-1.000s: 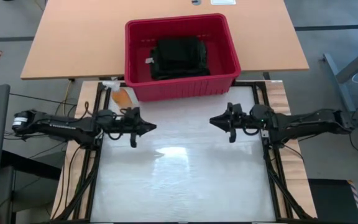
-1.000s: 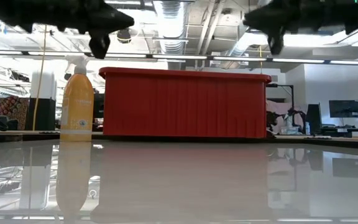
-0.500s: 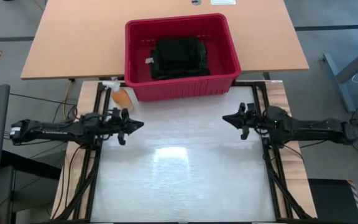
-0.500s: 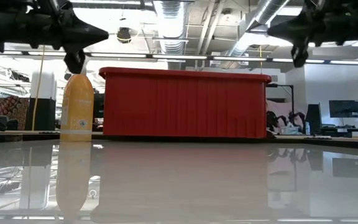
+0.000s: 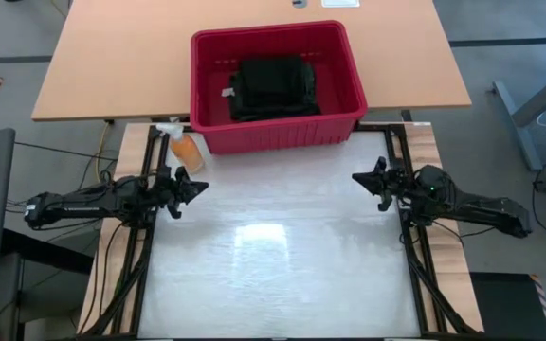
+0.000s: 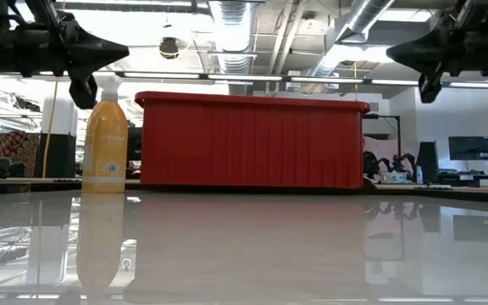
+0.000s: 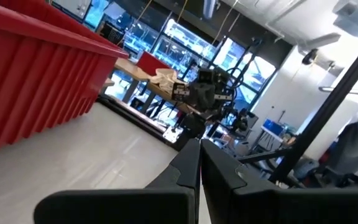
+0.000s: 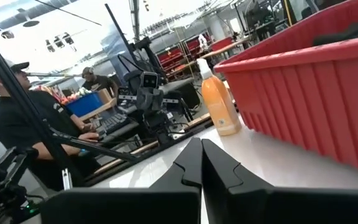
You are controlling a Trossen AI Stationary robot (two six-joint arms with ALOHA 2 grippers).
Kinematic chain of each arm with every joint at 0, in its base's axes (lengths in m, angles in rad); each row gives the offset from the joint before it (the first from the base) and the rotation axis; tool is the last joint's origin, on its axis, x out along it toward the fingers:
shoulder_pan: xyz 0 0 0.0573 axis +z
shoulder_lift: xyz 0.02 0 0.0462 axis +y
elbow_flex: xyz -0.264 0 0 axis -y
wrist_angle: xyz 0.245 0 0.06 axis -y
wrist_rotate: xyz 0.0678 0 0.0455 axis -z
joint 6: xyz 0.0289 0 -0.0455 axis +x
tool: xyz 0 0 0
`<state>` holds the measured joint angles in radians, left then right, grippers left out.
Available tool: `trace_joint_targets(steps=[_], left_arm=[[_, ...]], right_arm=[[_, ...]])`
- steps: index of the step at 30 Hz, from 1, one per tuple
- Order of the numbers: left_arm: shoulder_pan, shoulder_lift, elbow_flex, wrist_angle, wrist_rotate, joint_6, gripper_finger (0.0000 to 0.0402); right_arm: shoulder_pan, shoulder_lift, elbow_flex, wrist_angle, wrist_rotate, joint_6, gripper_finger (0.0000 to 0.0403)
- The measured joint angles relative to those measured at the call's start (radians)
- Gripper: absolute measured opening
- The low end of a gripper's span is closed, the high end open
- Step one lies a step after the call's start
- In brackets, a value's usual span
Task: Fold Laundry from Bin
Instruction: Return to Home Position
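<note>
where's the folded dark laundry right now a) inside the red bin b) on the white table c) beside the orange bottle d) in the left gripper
A: the folded dark laundry lies inside the red bin; the left gripper and right gripper are shut and empty.

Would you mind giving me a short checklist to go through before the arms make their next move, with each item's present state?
1. Folded dark laundry lies inside the red bin: ok.
2. Left gripper is shut and holds nothing, at the table's left edge: ok.
3. Right gripper is shut and holds nothing, at the table's right edge: ok.
4. No garment lies on the white table top: ok.
5. Orange spray bottle stands upright beside the bin: ok. Its clearance from the left gripper close by: cannot tell.
6. A person is out of the arms' reach: cannot tell.
</note>
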<state>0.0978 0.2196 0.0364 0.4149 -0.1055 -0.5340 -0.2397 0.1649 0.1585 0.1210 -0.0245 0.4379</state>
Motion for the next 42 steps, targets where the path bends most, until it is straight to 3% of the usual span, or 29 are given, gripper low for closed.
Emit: trace_joint_targets(steps=[9, 15, 20, 27, 35, 42], left_arm=[[0.0, -0.106, -0.025, -0.064, -0.037, -0.01, 0.0], [0.0, -0.183, -0.026, -0.175, -0.03, -0.013, 0.0], [0.0, -0.218, -0.026, -0.216, 0.037, -0.035, 0.0], [0.0, -0.216, -0.026, -0.266, 0.086, -0.064, 0.0], [0.0, -0.216, -0.027, -0.212, 0.075, -0.04, 0.0], [0.0, -0.216, -0.027, -0.172, 0.061, -0.024, 0.0]], right_arm=[[0.0, -0.164, 0.0, -0.241, -0.004, -0.017, 0.0021], [0.0, -0.163, 0.001, -0.3, -0.01, -0.051, 0.0021], [-0.014, -0.162, 0.001, -0.394, 0.003, -0.073, 0.0021], [-0.065, -0.162, -0.002, -0.325, -0.062, -0.126, 0.0021], [-0.112, -0.162, -0.146, -0.009, -0.136, -0.115, 0.0021], [-0.129, -0.162, -0.149, -0.037, -0.188, -0.122, 0.0021]])
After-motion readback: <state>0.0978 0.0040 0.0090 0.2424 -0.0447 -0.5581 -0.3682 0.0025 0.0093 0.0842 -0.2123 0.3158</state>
